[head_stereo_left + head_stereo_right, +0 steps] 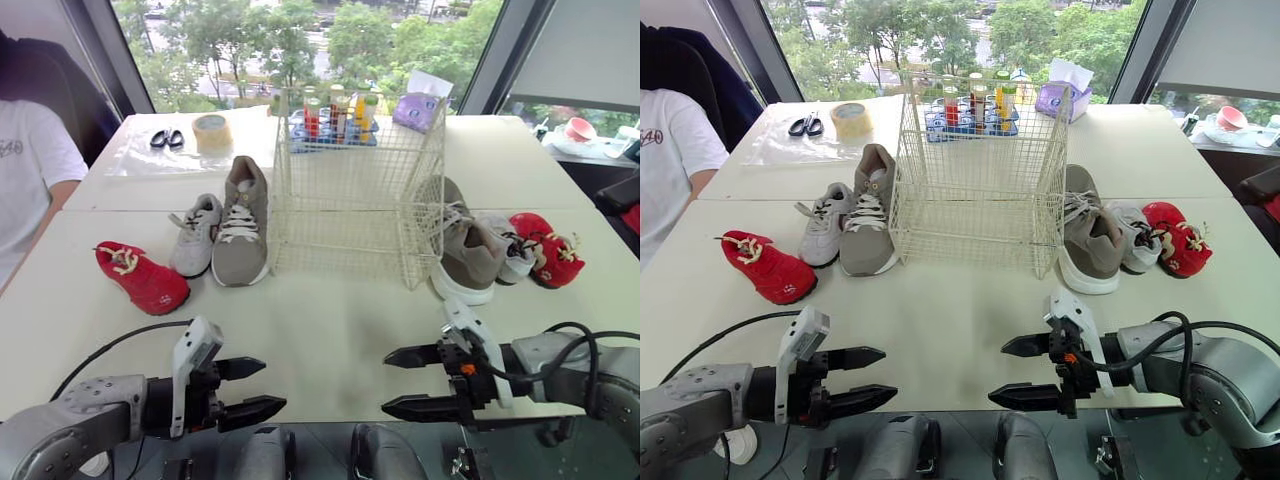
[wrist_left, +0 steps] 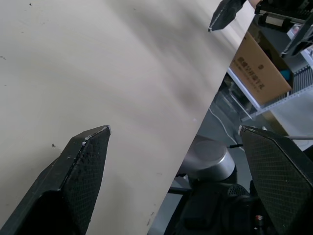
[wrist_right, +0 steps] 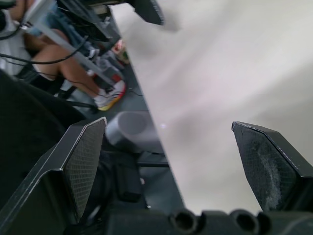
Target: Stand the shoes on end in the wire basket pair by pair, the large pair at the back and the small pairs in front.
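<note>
An empty white wire basket (image 1: 355, 190) stands mid-table. To its left lie a large taupe shoe (image 1: 241, 222), a small grey-white shoe (image 1: 195, 235) and a small red shoe (image 1: 141, 278). To its right lie the other taupe shoe (image 1: 466, 248), grey-white shoe (image 1: 512, 250) and red shoe (image 1: 545, 248). My left gripper (image 1: 262, 387) and right gripper (image 1: 396, 382) both hover open and empty over the table's near edge, fingertips pointing toward each other, well short of the shoes.
A person in a white shirt (image 1: 28, 165) sits at the left. At the back are scissors (image 1: 166, 139), a tape roll (image 1: 212, 132), a tray of bottles (image 1: 335, 118) and a tissue pack (image 1: 422, 106). Bare tabletop (image 1: 320, 330) lies between grippers and shoes.
</note>
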Robot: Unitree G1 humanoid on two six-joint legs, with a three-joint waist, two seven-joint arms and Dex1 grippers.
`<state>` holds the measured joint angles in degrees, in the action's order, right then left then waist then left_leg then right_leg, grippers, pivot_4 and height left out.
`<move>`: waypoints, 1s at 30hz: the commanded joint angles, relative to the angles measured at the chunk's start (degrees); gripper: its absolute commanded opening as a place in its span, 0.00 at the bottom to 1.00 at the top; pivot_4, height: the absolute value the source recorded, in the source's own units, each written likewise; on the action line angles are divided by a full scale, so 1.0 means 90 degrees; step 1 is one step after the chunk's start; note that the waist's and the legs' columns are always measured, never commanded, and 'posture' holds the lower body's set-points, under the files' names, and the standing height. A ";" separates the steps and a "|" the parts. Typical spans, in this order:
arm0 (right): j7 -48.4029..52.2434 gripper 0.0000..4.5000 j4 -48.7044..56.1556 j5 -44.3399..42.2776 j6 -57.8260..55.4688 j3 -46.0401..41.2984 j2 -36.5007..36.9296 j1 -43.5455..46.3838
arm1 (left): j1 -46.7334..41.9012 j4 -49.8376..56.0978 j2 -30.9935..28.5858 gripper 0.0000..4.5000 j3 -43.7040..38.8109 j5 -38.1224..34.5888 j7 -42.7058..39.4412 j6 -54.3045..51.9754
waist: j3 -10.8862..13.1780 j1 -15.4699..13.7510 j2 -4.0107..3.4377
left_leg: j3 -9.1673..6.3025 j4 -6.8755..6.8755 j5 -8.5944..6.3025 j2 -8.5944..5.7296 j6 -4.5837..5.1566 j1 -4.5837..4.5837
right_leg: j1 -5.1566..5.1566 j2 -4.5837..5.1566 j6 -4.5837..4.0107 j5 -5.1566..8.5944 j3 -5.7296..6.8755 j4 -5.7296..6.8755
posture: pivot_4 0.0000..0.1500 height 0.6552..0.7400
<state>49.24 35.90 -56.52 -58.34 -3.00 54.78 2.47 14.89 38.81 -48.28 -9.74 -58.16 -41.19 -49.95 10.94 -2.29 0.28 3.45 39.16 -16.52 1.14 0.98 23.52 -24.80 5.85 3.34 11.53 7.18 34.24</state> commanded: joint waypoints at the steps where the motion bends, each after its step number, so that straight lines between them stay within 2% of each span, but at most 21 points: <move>1: -0.0175 1.00 0.0170 0.0124 0.0122 0.0052 -0.0119 0.0180 | -0.0079 -0.0034 0.0053 0.96 -0.0079 -0.0056 -0.0024 0.0037 | 0.0000 0.0000 0.0000 | 0.0001 0.0000 0.0000 0.0000 0.0000 0.0000 | 0.0000 0.0000 0.0000 0.0000 0.0000 0.0000 | 1.00 1.00; 12: -0.0042 1.00 0.0068 -0.0035 -0.0007 0.0019 -0.0157 0.0387 | -0.0268 -0.0095 0.0342 0.96 -0.0190 -0.0379 0.0370 -0.0069 | 0.0000 0.0000 0.0000 | 0.0010 -0.0001 0.0000 0.0000 0.0001 0.0002 | -0.0004 -0.0001 -0.0013 -0.0008 -0.0004 0.0000 | 1.00 1.00; 23: 0.0147 1.00 0.0093 -0.0003 -0.0100 -0.0166 0.0180 0.0663 | -0.0463 -0.0309 0.0371 0.96 0.0002 0.0117 0.0252 0.0100 | 0.0000 -0.0002 0.0000 | 0.0015 -0.0001 0.0000 0.0001 0.0002 0.0001 | -0.0007 -0.0005 -0.0012 -0.0008 -0.0007 0.0001 | 1.00 1.00; 26: 0.0242 1.00 0.0151 -0.0465 -0.0384 -0.0483 0.0547 0.1143 | -0.0705 -0.0483 0.0206 0.96 0.0169 0.0517 -0.0034 0.0242 | 0.0001 0.0000 -0.0001 | 0.0018 -0.0001 0.0000 0.0001 0.0002 0.0002 | -0.0009 -0.0005 -0.0016 -0.0010 -0.0009 0.0000 | 1.00 1.00; 30: 0.0295 1.00 -0.0220 -0.1363 -0.0718 -0.0785 0.0765 0.2368 | -0.1270 -0.0757 0.0104 0.96 0.0031 0.0392 -0.0298 0.0164 | 0.0002 0.0004 -0.0002 | 0.0030 0.0000 0.0001 0.0009 0.0002 0.0002 | -0.0019 -0.0009 -0.0016 -0.0011 -0.0015 0.0002 | 1.00 1.00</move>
<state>51.25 34.51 -64.98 -64.03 -7.73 60.78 21.29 4.62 31.71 -46.40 -8.08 -53.76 -42.37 -49.01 10.96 -2.26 0.27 3.75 39.17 -16.52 1.30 1.00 23.54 -24.98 5.69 3.19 11.42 7.04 34.24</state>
